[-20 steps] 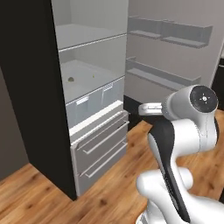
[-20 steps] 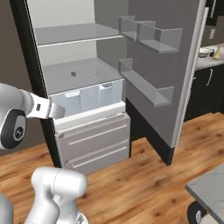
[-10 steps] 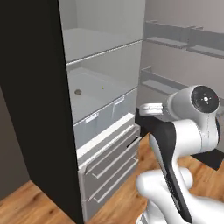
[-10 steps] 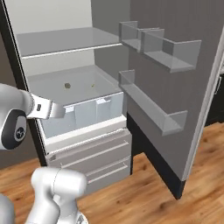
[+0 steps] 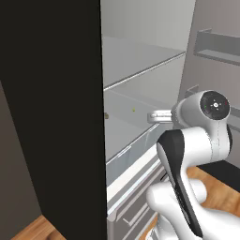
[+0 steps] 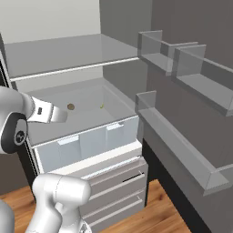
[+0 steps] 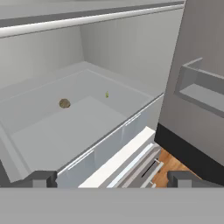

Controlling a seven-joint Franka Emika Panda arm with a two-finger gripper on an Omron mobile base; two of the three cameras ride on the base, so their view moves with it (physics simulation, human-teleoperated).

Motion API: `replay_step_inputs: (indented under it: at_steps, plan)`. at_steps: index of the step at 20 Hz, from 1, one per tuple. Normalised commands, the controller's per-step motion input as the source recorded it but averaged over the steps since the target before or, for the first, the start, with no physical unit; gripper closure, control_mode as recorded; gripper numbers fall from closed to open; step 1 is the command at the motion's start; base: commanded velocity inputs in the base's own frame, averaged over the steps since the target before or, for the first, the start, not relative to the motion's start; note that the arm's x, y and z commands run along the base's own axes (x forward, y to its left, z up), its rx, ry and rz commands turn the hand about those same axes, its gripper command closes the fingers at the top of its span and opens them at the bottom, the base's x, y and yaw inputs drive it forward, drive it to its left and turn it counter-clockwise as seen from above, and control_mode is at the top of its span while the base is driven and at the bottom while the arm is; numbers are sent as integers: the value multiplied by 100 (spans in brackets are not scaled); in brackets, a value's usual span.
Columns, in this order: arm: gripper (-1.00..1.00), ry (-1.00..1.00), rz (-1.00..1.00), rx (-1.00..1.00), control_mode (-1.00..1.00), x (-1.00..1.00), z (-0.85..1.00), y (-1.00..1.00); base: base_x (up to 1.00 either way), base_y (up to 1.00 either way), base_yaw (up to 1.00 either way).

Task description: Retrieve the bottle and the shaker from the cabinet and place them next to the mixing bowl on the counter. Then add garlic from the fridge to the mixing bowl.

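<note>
pincer (image 7: 111, 178): jaws spread wide, nothing between them; the two dark tips sit at the bottom of your hand view, aimed into the fridge.
wrist: in the right base view it reaches in from the left, level with the open shelf just above the drawer fronts.
ahead of pincer: a pale grey shelf (image 7: 65, 131) with a low clear front lip, running away from the tips.
garlic (image 7: 64, 103): small tan-brown lump on that shelf, ahead and left of the pincer, well short of contact, towards the back wall. Seen too in the right base view (image 6: 70, 107) just beyond the wrist.
small speck (image 7: 106, 94): yellowish-green dot further back and right of the garlic; too small to name.
fridge (image 6: 86, 132): door swung open; door bins (image 6: 182, 68) off to the pincer's right, translucent drawers below it.
step in hand: by my reading, the garlic leg; you're on the approach, no grasp yet.
next move: carry the pincer forward and left over the front lip, centre the lump between the tips, then lower and close. The lump is small and round, so square up well or it may roll aside.
</note>
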Motion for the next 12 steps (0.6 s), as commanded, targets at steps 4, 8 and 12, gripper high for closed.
replay_step_inputs:
  at_steps: [4,8,12]
  plan:
    - [-100,0,0,0,100,0,0,0,64,-9,15]
    - [-100,0,0,0,100,0,0,0,59,-21,36]
    - [-100,0,0,0,100,0,0,0,81,-24,47]
